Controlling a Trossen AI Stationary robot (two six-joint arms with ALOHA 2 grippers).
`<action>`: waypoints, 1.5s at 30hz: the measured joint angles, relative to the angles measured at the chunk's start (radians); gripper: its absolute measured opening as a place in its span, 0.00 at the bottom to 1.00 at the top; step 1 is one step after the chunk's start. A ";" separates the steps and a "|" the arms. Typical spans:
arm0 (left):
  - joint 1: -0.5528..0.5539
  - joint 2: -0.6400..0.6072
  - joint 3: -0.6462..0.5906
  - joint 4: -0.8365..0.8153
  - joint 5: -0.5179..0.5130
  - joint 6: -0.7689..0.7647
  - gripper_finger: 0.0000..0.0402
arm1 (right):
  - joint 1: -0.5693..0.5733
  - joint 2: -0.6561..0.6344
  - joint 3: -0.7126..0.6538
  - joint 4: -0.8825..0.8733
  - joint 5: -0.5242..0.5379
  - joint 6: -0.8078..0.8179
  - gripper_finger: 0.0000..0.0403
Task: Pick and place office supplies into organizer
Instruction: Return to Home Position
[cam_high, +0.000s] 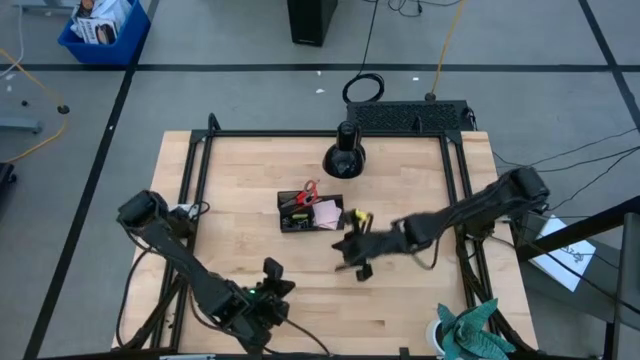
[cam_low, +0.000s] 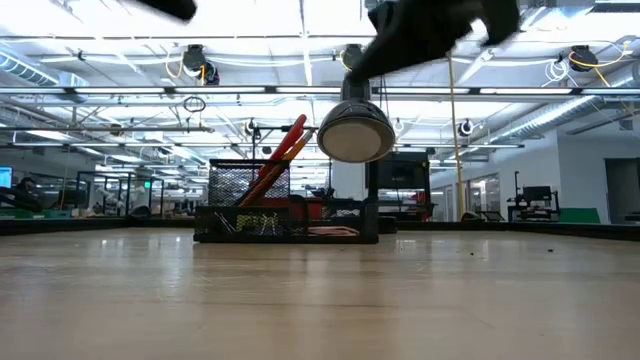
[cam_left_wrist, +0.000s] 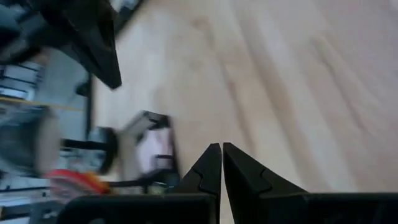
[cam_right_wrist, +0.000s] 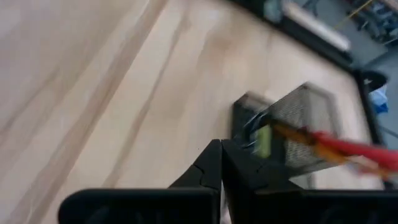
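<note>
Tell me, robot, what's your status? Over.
Left claw shut, empty, near table's front edge. Right claw shut, empty, near the tray. Scissors and pink pad inside. Nothing in the way.

The pale wooden worktop (cam_high: 400, 300) carries a few things. A black mesh organizer (cam_high: 290, 222) stands near its middle. A round black cone (cam_high: 346, 155) stands near the far edge, close to the organizer but apart from it.
</note>
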 joint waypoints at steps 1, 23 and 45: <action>0.003 -0.023 0.000 0.000 -0.016 0.014 0.06 | -0.015 -0.025 0.000 0.008 -0.025 -0.009 0.00; 0.304 -0.556 -0.535 0.761 0.380 0.338 0.06 | -0.252 -0.328 -0.427 0.392 -0.331 0.122 0.00; 0.366 -1.075 -0.967 0.991 0.329 0.377 0.06 | -0.502 -0.903 -0.669 0.332 -0.612 0.148 0.00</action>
